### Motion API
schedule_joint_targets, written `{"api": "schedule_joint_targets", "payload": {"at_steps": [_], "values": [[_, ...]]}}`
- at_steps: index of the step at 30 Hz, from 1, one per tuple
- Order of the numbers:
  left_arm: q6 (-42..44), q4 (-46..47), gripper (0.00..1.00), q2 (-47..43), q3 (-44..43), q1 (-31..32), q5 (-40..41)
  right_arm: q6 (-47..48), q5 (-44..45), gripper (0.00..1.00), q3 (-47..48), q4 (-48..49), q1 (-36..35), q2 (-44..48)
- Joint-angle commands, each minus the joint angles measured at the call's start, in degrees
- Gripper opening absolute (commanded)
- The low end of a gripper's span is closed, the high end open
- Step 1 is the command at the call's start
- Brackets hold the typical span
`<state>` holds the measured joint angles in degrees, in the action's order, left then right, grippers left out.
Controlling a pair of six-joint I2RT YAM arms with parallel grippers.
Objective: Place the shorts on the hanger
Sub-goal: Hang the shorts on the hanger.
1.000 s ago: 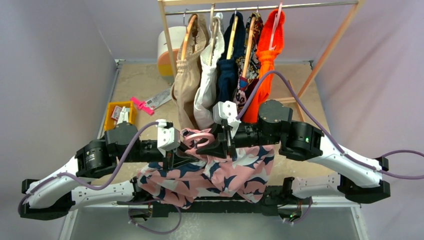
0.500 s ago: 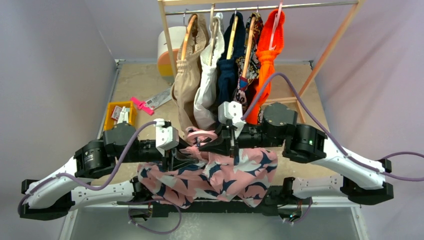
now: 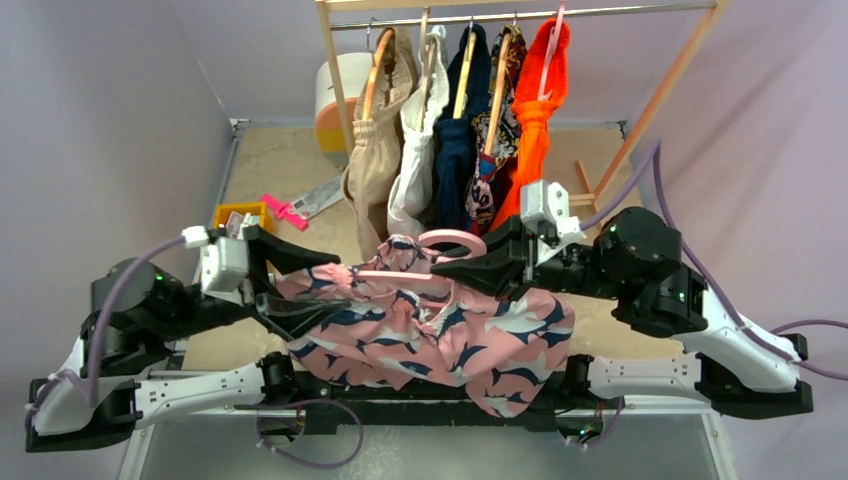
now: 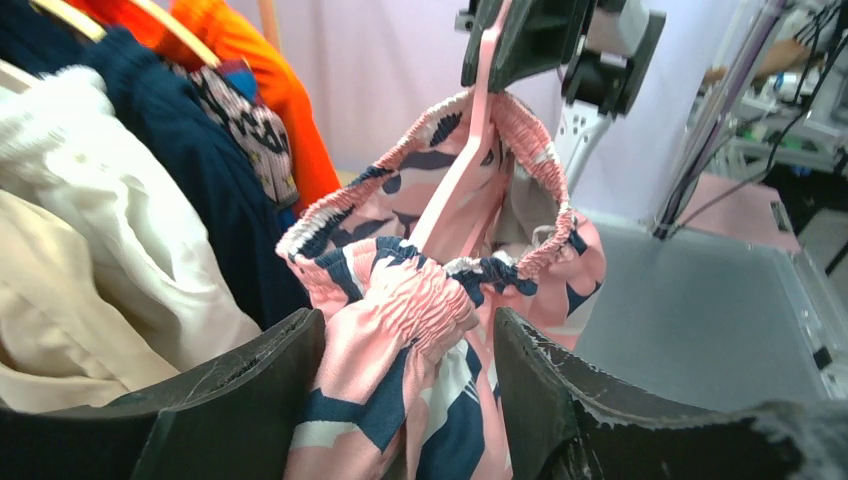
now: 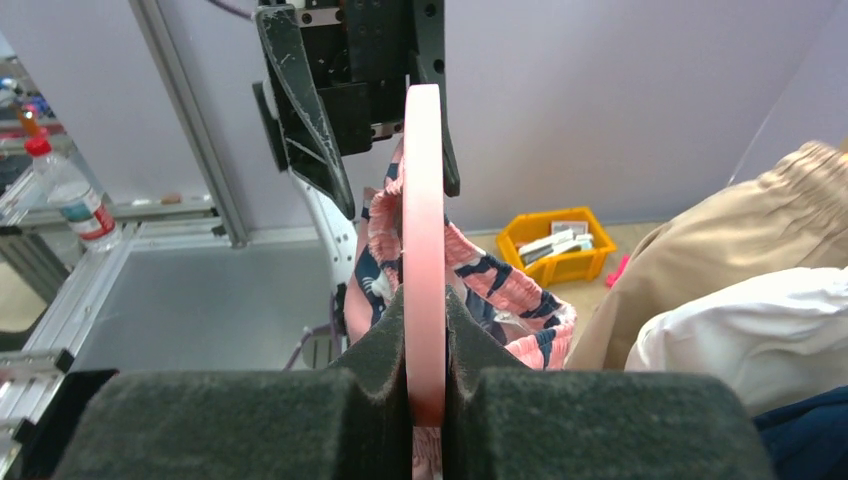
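Partway: right claw clamped on hanger, one arm inside shorts waistband just ahead; left claw spread open around waistband; full seating likely remains

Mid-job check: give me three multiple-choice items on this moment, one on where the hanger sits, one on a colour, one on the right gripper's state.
1. Where does the hanger arm run?
A) through the waistband of the shorts
B) flat on the table
C) inside the yellow bin

2. What colour is the rightmost garment on the rail?
A) white
B) orange
C) navy

3. The right gripper is:
A) open and empty
B) shut on the shorts
C) shut on the hanger

Answers:
1 A, the left wrist view shows the arm passing inside the gathered waistband.
2 B, the orange one hangs last.
3 C, its pads pinch the pink plastic.
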<state>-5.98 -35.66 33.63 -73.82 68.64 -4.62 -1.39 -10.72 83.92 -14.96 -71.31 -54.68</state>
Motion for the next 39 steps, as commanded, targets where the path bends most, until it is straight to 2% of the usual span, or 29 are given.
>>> {"api": "schedule_joint_targets", "payload": {"at_steps": [1,6,13,17,24,28,32,35,39], "values": [[0.28,5.79,0.62,-0.26,-4.68,-0.09,2.68,0.8,2.21,0.0,3.84,8.96,-0.28,1.48],[2.32,7.8,0.63,-1.31,-7.36,-0.09,3.79,-0.35,3.25,0.0,-3.17,11.61,-0.24,3.9],[6.06,5.92,0.64,3.36,-16.16,-0.09,3.37,0.07,2.92,0.0,-1.16,14.34,-0.24,4.75],[6.61,6.28,0.64,4.8,-15.74,-0.11,2.96,-0.68,3.35,0.0,-6.3,18.26,-0.28,7.81],[8.51,-1.24,0.64,13.33,-18.12,-0.11,-1.76,-3.01,3.08,0.0,-11.54,19.53,-0.24,12.12],[9.28,1.11,0.64,14.43,-18.25,-0.09,-2.57,-3.85,0.82,0.0,-12.83,24.21,-0.23,15.89],[9.32,4.68,0.65,14.86,-19.25,-0.09,-3.37,-3.21,2.66,0.0,-13.35,22.69,-0.23,16.41],[9.49,3.04,0.65,17.05,-21.54,-0.1,-4.58,-3.18,2.52,0.0,-14.18,21.02,-0.23,14.5],[9.86,1.01,0.65,19.86,-23.74,-0.11,-7.03,-1.91,4.21,0.0,-10.72,16.09,-0.23,11.19]]}}
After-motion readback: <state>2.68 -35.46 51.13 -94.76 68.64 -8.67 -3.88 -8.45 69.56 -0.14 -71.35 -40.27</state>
